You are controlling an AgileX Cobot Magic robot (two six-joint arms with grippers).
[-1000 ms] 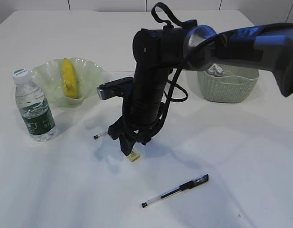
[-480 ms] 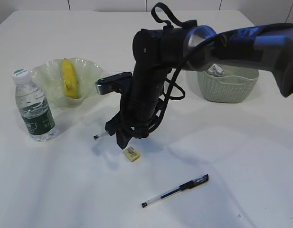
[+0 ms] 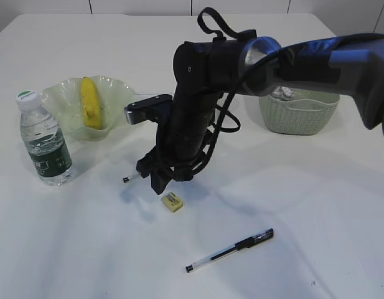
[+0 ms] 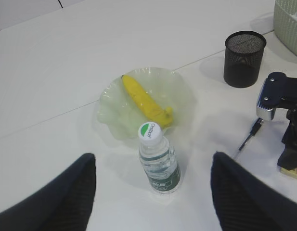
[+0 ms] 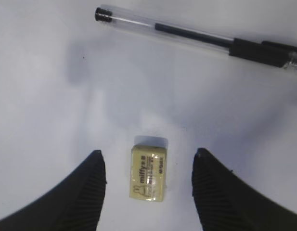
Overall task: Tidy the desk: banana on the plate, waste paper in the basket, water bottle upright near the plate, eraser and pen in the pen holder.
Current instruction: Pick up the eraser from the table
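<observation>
My right gripper (image 3: 160, 182) (image 5: 148, 158) is open and hovers just above the table. The yellow eraser (image 3: 172, 202) (image 5: 148, 173) lies on the table between its jaws, untouched. One pen (image 3: 229, 250) lies at the front. A second pen (image 3: 132, 177) pokes out from under the arm. A pen (image 5: 201, 38) lies beyond the eraser in the right wrist view. The banana (image 3: 90, 103) lies on the green plate (image 3: 120, 94). The water bottle (image 3: 46, 142) (image 4: 158, 162) stands upright beside the plate. My left gripper (image 4: 152, 158) is open and empty, high above the table. The black mesh pen holder (image 4: 244, 58) shows only in the left wrist view.
A pale green basket (image 3: 299, 113) at the back right holds crumpled paper (image 3: 282, 93). My right arm reaches across the middle of the table and hides the pen holder in the exterior view.
My right gripper has shifted slightly left. The eraser stays on the table.
</observation>
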